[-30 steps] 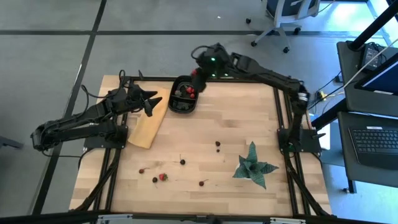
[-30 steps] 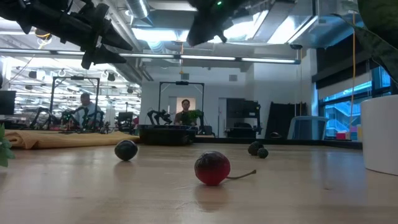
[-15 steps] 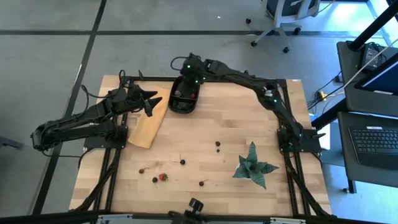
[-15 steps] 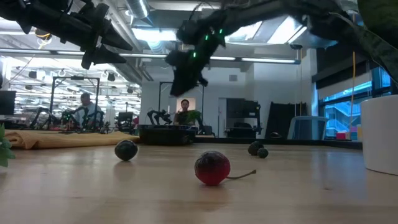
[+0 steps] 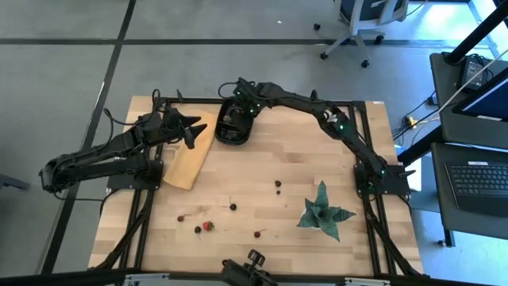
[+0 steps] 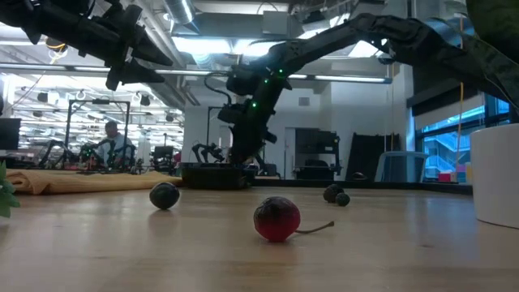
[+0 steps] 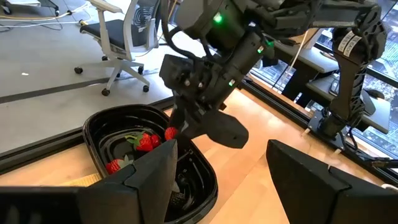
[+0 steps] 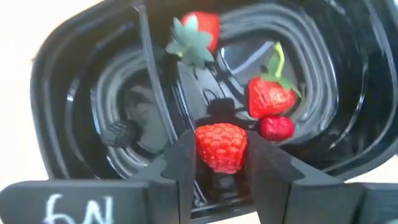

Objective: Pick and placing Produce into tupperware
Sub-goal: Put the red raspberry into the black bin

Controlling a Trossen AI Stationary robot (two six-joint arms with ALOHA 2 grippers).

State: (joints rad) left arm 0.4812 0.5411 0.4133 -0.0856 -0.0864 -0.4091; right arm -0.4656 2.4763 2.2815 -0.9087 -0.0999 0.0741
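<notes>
The black tub (image 5: 230, 131) stands at the table's far edge, and shows in the left wrist view (image 7: 99, 134) and the right wrist view (image 8: 74, 74). It holds strawberries (image 8: 270, 96), a red cherry (image 8: 277, 127) and a dark berry (image 8: 118, 132). My right gripper (image 8: 221, 158) hangs just over the tub (image 5: 243, 110), shut on a red raspberry-like fruit (image 8: 221, 146). My left gripper (image 5: 195, 127) is open and empty above the tan cloth (image 5: 187, 159), left of the tub. More fruits lie on the near table: a strawberry (image 5: 208, 226) and dark berries (image 5: 232, 206). My right gripper pinches the red bumpy fruit by its two sides (image 8: 205, 149) between its two fingers (image 8: 180, 162). The fingers come from above, pointing down into the tub. The fruit is lifted clear, over the tub's floor.
A green spiky plant (image 5: 324, 210) stands at the near right. In the low view a red cherry (image 6: 276, 219) and a dark berry (image 6: 164, 195) lie close to the camera. Loose berries (image 5: 278, 184) lie mid-table. People and other robots show in the room beyond.
My right gripper has gone down and a little toward the table's left, from above the tub's far right rim to low over the tub's inside, keeping the red fruit between its fingers. The left arm has kept still.
</notes>
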